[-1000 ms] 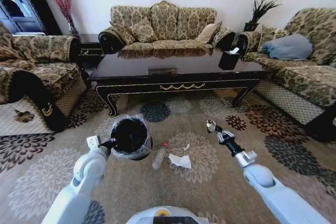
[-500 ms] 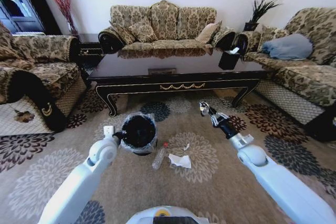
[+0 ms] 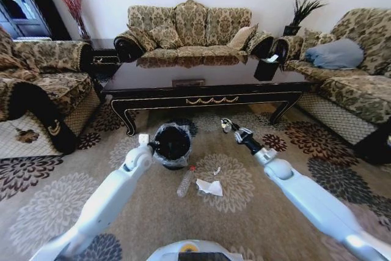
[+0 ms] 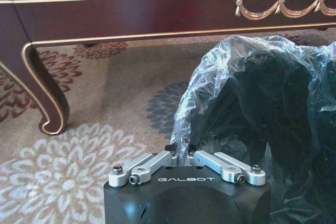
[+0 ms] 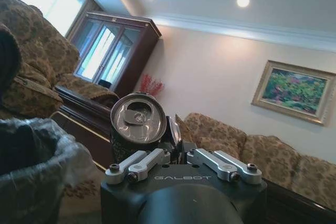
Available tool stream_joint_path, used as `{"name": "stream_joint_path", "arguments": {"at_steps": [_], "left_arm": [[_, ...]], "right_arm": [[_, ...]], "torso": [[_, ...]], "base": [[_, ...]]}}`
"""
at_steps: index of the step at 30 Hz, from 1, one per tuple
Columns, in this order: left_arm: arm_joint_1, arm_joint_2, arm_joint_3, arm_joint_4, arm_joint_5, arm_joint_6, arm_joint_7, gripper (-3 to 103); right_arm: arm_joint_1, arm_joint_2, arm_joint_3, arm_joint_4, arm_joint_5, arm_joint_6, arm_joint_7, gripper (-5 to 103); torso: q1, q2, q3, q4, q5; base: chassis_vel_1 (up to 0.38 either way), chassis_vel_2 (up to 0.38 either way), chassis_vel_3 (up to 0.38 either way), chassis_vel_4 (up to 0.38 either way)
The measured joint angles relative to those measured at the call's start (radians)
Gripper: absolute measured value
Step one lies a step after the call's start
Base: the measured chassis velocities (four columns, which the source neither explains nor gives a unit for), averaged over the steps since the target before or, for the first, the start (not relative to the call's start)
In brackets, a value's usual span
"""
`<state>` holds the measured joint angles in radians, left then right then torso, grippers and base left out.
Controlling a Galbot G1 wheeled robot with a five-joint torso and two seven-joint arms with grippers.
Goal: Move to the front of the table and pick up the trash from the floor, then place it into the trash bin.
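On the flowered carpet floor (image 3: 244, 212), before the dark table (image 3: 201, 93), lie pieces of trash: a clear bottle (image 3: 185, 183) with a red cap, crumpled white paper (image 3: 211, 187) and a small white scrap (image 3: 217, 171). The black trash bin (image 3: 173, 145) with its clear bag (image 4: 226, 77) is in front of the table. My left gripper (image 3: 149, 146) (image 4: 178, 149) is shut on the bin's bagged rim. My right gripper (image 3: 227, 125) (image 5: 176, 148) is shut on a dark drink can (image 5: 139, 124), to the right of the bin (image 5: 26, 182) and higher than its rim.
Sofas stand on the left (image 3: 43, 90), at the back (image 3: 192, 32) and on the right (image 3: 348, 84). A dark tissue box (image 3: 267, 68) sits on the table's right end. The table's curved leg (image 4: 44, 98) is close to the bin.
Both arms have reached forward towards the table. The left one has taken the bin forward with it, and the right gripper with the can has moved left, nearer the bin.
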<state>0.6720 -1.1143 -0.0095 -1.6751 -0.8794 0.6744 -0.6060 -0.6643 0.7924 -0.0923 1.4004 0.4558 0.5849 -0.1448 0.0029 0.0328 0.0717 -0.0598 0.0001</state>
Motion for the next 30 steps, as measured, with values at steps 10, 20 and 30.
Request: {"name": "stream_joint_path", "arguments": {"at_steps": [10, 20, 30], "left_arm": [[-0.066, -0.049, 0.049, 0.067, 0.008, -0.004, -0.005, 2], [-0.114, -0.039, 0.067, 0.078, -0.008, -0.006, -0.007, 2], [-0.151, -0.050, 0.076, 0.102, -0.012, -0.008, -0.010, 2]], "right_arm": [[0.171, 0.083, -0.202, -0.084, -0.003, 0.006, 0.030, 9], [0.279, 0.113, -0.341, -0.146, -0.001, 0.006, 0.049, 9], [0.323, 0.121, -0.404, -0.152, 0.000, 0.005, 0.054, 9]], "torso": [[0.000, 0.000, 0.000, -0.0005, -0.0001], [0.000, 0.000, 0.000, -0.0004, -0.0002], [0.000, 0.000, 0.000, -0.0003, -0.0001]], "base": [[0.000, 0.000, 0.000, 0.000], [0.000, 0.000, 0.000, 0.000], [0.000, 0.000, 0.000, 0.000]]}}
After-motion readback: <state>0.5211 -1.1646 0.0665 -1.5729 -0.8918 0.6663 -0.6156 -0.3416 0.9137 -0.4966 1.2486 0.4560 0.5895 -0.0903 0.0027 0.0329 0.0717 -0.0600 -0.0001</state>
